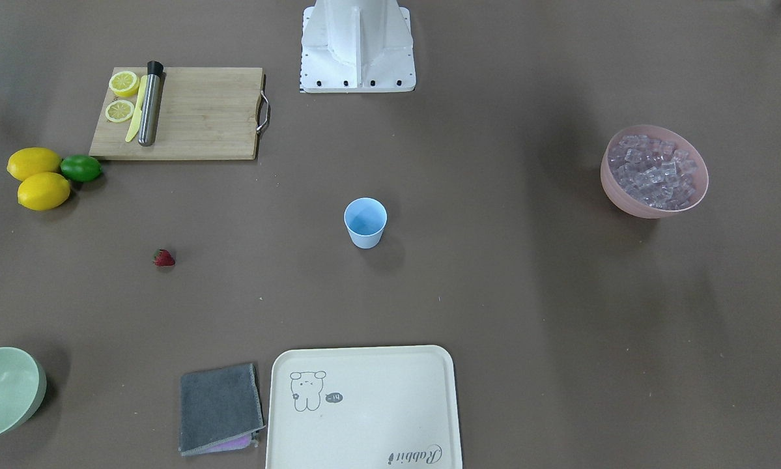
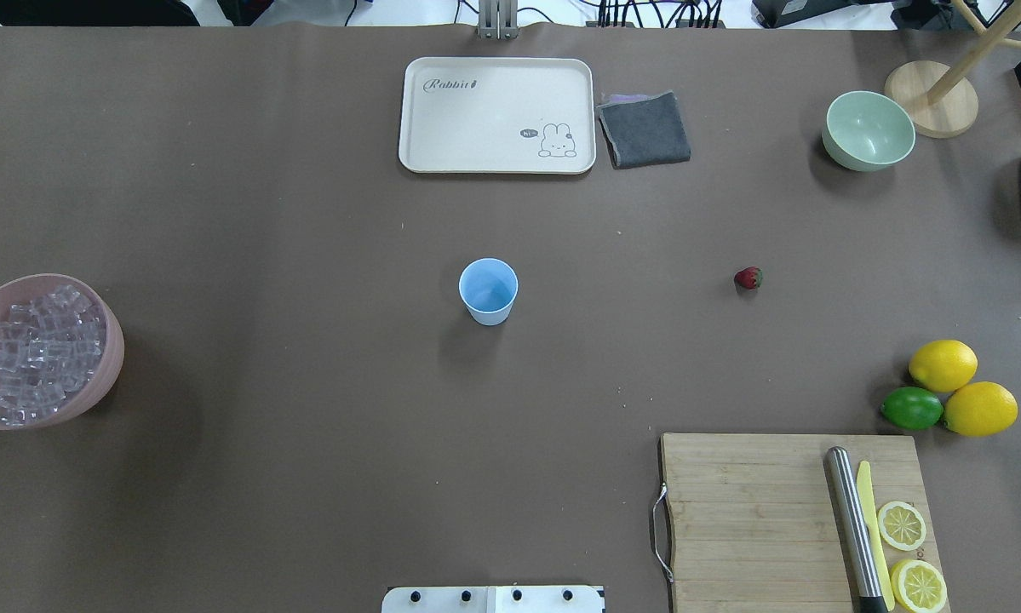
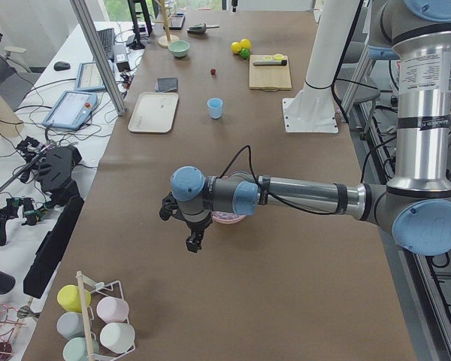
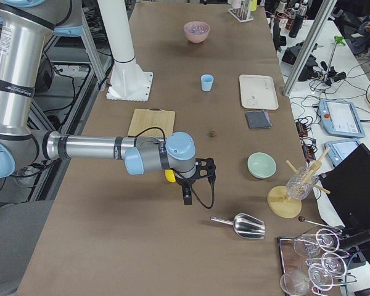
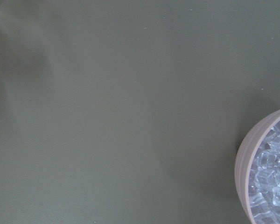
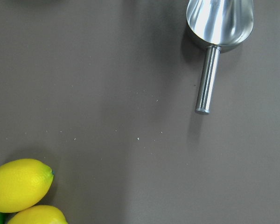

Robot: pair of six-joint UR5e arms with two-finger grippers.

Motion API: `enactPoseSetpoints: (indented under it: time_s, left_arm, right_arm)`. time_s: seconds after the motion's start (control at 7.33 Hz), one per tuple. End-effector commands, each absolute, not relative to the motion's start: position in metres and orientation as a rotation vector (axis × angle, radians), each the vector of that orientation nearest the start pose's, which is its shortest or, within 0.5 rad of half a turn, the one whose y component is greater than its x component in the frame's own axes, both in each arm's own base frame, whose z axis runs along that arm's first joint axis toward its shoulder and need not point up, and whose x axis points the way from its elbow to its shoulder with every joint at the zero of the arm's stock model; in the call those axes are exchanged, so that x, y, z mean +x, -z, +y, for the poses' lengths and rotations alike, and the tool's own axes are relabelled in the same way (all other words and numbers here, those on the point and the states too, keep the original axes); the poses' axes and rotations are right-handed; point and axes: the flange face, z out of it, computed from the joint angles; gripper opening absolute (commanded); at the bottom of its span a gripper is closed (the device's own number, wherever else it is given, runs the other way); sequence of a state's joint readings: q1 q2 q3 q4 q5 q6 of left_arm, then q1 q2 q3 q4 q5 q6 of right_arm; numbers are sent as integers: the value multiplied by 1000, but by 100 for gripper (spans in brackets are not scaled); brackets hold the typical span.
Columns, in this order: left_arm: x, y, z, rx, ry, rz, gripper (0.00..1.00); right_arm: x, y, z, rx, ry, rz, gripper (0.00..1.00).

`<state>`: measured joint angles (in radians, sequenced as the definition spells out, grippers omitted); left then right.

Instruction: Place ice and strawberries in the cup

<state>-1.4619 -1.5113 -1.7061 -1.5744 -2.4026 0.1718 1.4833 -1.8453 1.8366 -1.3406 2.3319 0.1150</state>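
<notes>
The light-blue cup (image 2: 488, 291) stands upright and empty at the table's middle, also in the front view (image 1: 365, 223). The red strawberry (image 2: 748, 277) lies on the table to the cup's right in the overhead view. The ice (image 2: 33, 353) fills a pink bowl (image 2: 115, 340) at the table's left edge; the left wrist view shows the ice (image 5: 273, 186) at its right edge. My left gripper (image 3: 193, 242) hangs near the pink bowl, seen only from the side. My right gripper (image 4: 187, 198) hangs past the lemons, near a metal scoop. I cannot tell whether either is open.
A cutting board (image 2: 757, 511) holds lemon slices, a steel muddler (image 2: 851, 528) and a yellow knife. Two lemons (image 2: 943, 364) and a lime (image 2: 911, 408) lie beside it. A cream tray (image 2: 442, 153), grey cloth (image 2: 646, 129) and pale green bowl (image 2: 842, 149) stand at the far side. The metal scoop (image 6: 219, 18) lies right.
</notes>
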Motion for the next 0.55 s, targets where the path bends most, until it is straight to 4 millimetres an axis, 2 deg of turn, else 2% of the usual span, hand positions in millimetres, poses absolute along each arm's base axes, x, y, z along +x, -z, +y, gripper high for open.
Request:
enactPoseSetpoints:
  time_s: [0.0, 0.14, 0.27, 0.41]
  left_arm:
    - [-8, -611, -477, 110, -298, 839, 99]
    - [-6, -603, -485, 131, -309, 840, 99]
    - [-7, -595, -488, 174, -328, 838, 99]
    - [-7, -589, -490, 237, -354, 834, 99]
  right_arm:
    - [31, -620, -396, 145, 59, -779, 100]
    - [30, -620, -397, 143, 57, -784, 100]
    - [34, -610, -413, 175, 57, -785, 100]
    - [45, -610, -412, 187, 35, -783, 100]
